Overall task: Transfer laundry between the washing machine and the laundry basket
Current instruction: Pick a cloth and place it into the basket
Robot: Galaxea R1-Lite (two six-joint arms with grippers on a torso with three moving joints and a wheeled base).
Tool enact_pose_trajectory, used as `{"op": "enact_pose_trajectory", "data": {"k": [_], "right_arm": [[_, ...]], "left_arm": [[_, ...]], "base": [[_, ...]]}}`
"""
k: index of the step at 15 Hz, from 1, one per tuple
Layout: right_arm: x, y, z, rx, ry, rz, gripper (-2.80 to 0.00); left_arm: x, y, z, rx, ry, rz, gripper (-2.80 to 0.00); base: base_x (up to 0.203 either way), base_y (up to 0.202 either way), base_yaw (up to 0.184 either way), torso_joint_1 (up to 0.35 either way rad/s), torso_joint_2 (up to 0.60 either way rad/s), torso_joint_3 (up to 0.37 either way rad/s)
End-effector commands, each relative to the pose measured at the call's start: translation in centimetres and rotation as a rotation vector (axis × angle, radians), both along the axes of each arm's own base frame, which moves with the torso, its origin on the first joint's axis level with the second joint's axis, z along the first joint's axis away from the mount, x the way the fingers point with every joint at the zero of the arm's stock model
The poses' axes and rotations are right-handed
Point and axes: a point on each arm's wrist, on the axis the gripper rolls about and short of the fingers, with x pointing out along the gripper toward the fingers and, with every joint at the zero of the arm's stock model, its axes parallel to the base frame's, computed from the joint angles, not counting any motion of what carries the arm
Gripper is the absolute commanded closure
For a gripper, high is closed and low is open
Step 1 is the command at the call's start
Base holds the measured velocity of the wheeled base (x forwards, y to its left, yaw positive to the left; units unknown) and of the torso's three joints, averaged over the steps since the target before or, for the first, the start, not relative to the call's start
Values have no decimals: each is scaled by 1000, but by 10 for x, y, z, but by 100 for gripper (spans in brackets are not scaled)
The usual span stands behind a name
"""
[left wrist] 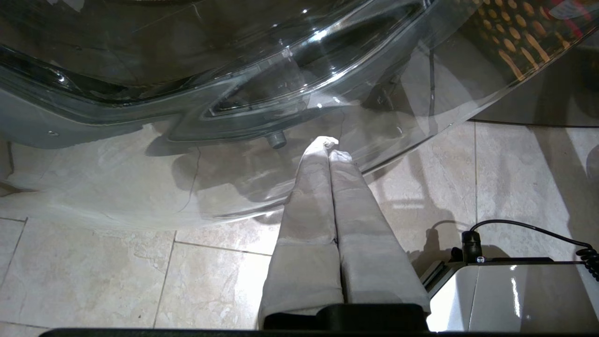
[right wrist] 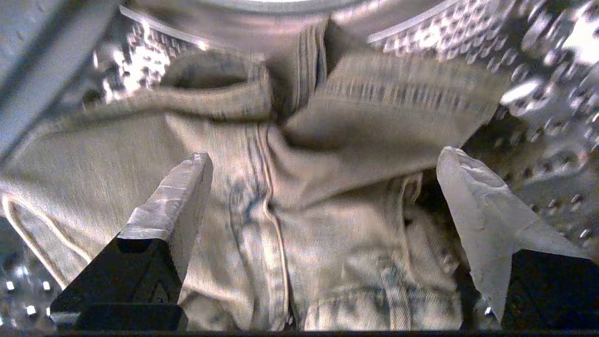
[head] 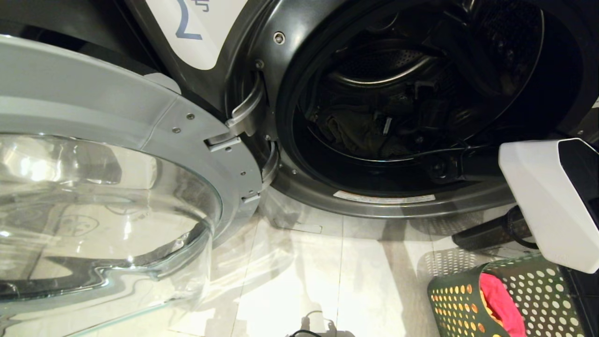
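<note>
Pale floor tiles [head: 299,281] lie in front of the washing machine [head: 262,70], whose glass door [head: 93,196] is swung wide. Right hand [right wrist: 323,201] is inside the drum, fingers spread apart, hovering just over the dark grey-olive cloth [right wrist: 262,187] lying on the drum floor. Left hand [left wrist: 330,145] is clenched, empty, low beside the door glass. Laundry basket [head: 468,299] stands on the floor at the robot's right, holding the red-pink cloth [head: 503,299].
</note>
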Motion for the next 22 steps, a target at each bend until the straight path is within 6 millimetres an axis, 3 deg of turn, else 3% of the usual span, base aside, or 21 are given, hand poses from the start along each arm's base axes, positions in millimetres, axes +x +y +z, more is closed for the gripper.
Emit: {"op": "enact_pose_trajectory", "data": {"k": [1,5,16,22], "right_arm": [[-2,-4,8,1,-27,-9,-280],[-2,-7,7,-2,-21,-16,-280],[20,-4,-51,-28,112,-8,-280],[4,0,-30,-46,239,1,-280]], "left_arm": [[0,0,0,0,0,0,0],[0,0,0,0,0,0,0],[0,0,0,1,0,0,0],[0,0,0,1,0,0,0]], "base": [[0,0,0,0,0,0],[0,0,0,0,0,0],[0,0,0,0,0,0],[0,0,0,0,0,0]]}}
